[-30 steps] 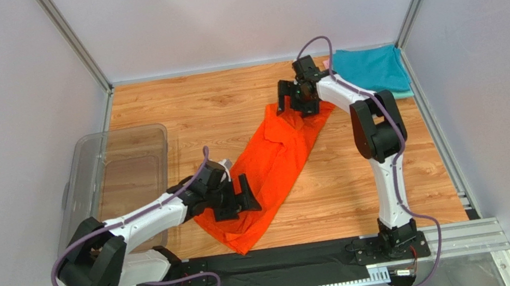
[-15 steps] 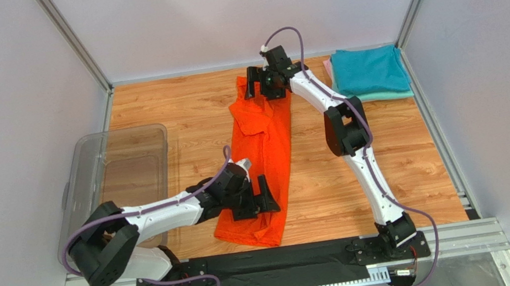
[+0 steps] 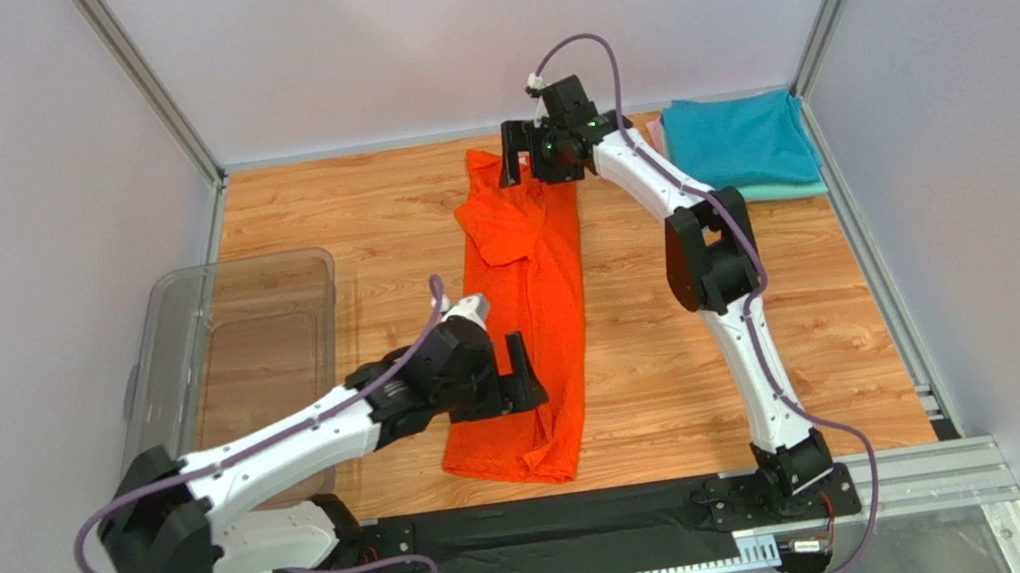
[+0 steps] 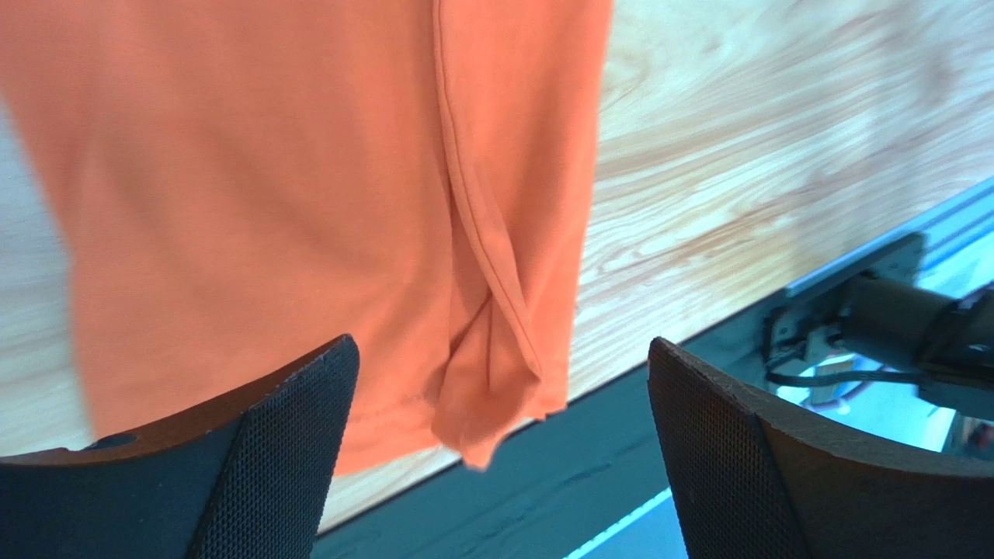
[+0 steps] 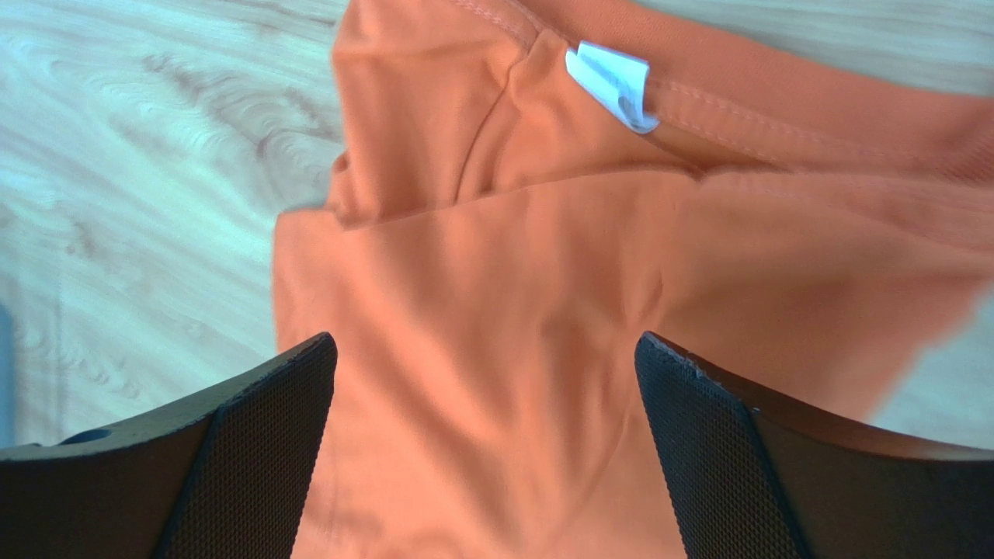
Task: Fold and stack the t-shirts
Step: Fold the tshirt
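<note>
The orange shirt (image 3: 524,318) lies on the table (image 3: 354,219) as a long narrow strip. Its long axis runs from the near edge away toward the back, leaning a little to the right at the far end. That axis joins the two hands, with one hand at each end.

The left gripper (image 3: 522,373) is over the near part of the strip, jaws wide apart and holding nothing. In its wrist view the cloth fills the space under its left finger and the gap between the fingers, while its right finger is over bare wood. The hem corner is just ahead of the fingertips, bunched into a small fold.

The right gripper (image 3: 528,160) is over the far end, also spread wide and empty. The collar with its white label (image 5: 613,84) lies just beyond its fingertips, and cloth lies below both fingers.

The next fold probably has to go across the long axis, bringing one end onto the other. The left hand is nearer the hem and the right hand nearer the collar (neither can reach the other's end without crossing the strip). The folded teal shirt (image 3: 740,139) sits to the right of the right gripper, well apart from the left one, so the right arm looks better placed for stacking. The clear tub (image 3: 244,342) lies off to the left of the left gripper.
</note>
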Tool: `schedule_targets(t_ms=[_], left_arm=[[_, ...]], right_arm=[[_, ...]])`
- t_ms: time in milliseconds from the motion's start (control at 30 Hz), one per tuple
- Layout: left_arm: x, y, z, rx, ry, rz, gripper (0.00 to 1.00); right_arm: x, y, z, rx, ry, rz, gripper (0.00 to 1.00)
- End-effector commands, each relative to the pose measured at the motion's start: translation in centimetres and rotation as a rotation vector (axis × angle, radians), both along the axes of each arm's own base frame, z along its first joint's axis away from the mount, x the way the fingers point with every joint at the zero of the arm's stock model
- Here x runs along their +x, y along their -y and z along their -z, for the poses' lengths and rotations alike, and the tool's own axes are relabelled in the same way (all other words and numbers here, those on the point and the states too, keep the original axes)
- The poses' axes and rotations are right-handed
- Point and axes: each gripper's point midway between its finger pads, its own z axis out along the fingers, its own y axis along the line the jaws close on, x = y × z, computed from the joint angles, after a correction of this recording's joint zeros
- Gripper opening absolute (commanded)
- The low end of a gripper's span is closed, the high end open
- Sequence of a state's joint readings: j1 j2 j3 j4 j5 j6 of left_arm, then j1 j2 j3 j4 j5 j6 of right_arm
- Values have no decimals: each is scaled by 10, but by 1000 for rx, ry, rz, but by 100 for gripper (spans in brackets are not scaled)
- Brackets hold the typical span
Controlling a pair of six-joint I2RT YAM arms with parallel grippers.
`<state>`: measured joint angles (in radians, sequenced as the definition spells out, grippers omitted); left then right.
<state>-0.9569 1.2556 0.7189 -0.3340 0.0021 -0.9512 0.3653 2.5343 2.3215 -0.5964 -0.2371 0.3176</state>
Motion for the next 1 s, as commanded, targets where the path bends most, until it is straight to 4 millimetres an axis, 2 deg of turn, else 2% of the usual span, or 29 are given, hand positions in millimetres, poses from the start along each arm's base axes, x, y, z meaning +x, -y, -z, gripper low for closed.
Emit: schedule_targets(t_ms=[0, 33, 133, 167, 233, 267, 300, 367, 400, 467, 500, 533, 567, 700, 767, 967], left_arm=[[1, -32, -13, 65, 84, -53, 100], [-3, -42, -13, 66, 87, -70, 100], [-7, -69, -6, 97, 104, -138, 100], [-8, -76, -3, 106, 106, -158, 100], [-10, -96, 2, 128, 110, -219, 100], [-11, -102, 4, 130, 110, -233, 100], [-11, -109, 6, 133, 106, -252, 100], [-13, -115, 5, 108, 111, -257, 100], [-13, -118, 6, 108, 114, -254, 100], [-15, -124, 6, 108, 128, -253, 100], [-16, -126, 6, 104, 132, -252, 100], [-20, -125, 6, 81, 130, -239, 100], [-21, -124, 7, 68, 134, -229, 100], [-26, -123, 13, 28, 135, -216, 100], [-30, -119, 13, -9, 128, -202, 100], [-38, -110, 25, -84, 97, -183, 100]], right_arm=[[-13, 11, -118, 32, 166, 17, 100], [-30, 18, -126, 28, 149, 23, 100], [-71, 22, -124, 26, 86, 24, 100], [-102, 28, -115, 17, 51, 15, 100], [-140, 18, -102, 22, 8, -10, 100], [-175, 26, -84, 8, -21, -15, 100], [-198, 14, -78, 21, -37, -33, 100], [-231, 7, -64, 54, -48, -54, 100], [-269, 2, -47, 55, -97, -94, 100], [-299, -13, -43, 104, -115, -135, 100], [-331, -24, -36, 97, -129, -204, 100], [-345, -32, -37, 106, -135, -230, 100], [-368, -43, -35, 103, -146, -281, 100], [-409, -54, -34, 102, -151, -368, 100], [-423, -55, -26, 95, -178, -384, 100], [-450, -63, 1, 97, -252, -417, 100]])
